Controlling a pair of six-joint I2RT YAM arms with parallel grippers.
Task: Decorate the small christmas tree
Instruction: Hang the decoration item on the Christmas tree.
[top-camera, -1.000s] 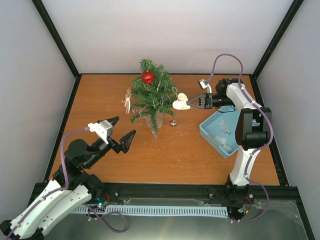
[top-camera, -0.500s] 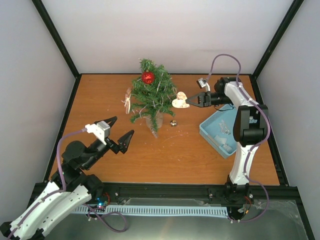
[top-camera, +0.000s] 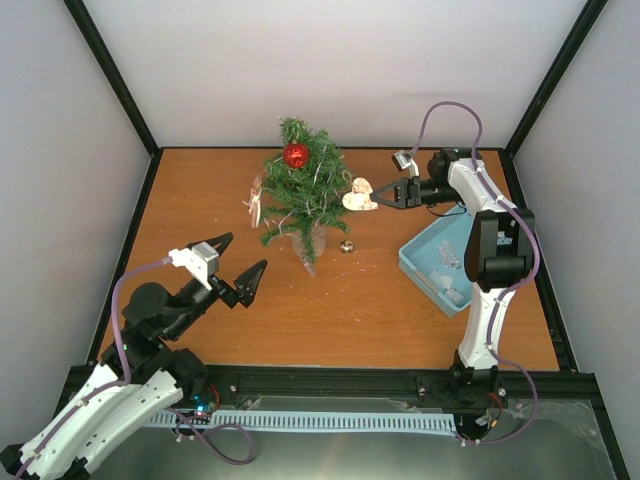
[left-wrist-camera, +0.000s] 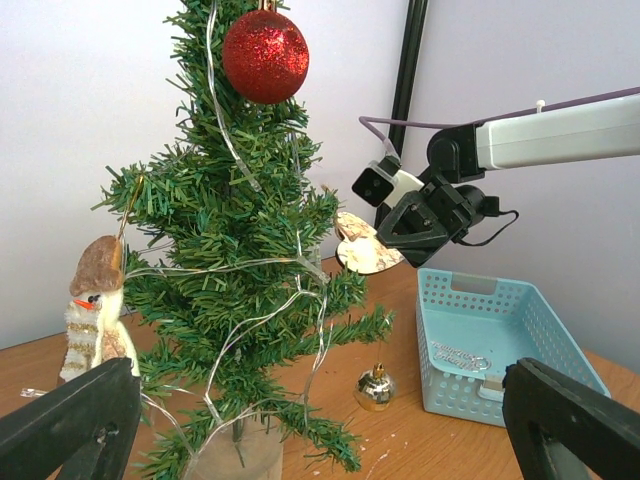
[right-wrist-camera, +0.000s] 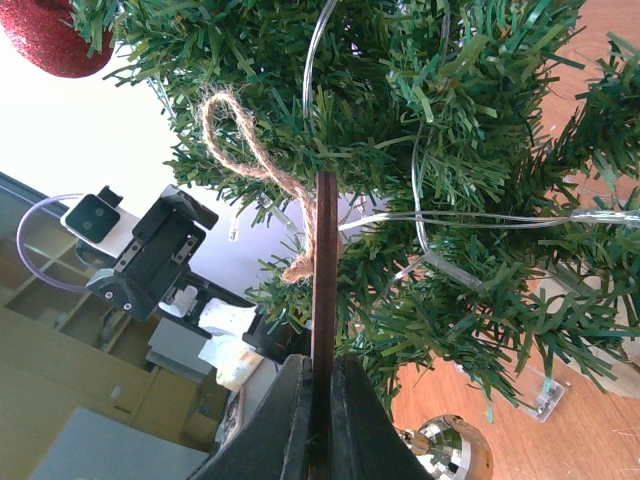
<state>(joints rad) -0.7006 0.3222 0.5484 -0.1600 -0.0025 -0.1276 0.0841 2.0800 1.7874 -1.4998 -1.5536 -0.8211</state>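
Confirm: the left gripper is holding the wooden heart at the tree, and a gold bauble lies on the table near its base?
No. The right gripper holds the wooden heart at the tree, as the top external view shows; the left gripper is open and empty. The gold bauble part is right.

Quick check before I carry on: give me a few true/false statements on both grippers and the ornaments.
The right gripper is shut on the wooden heart. True.
The left gripper holds the snowman. False: it is open and empty; the snowman hangs on the small christmas tree.
The red bauble hangs near the treetop. True.
The gold bauble hangs on the tree. False: it lies on the table beside the tree's base.
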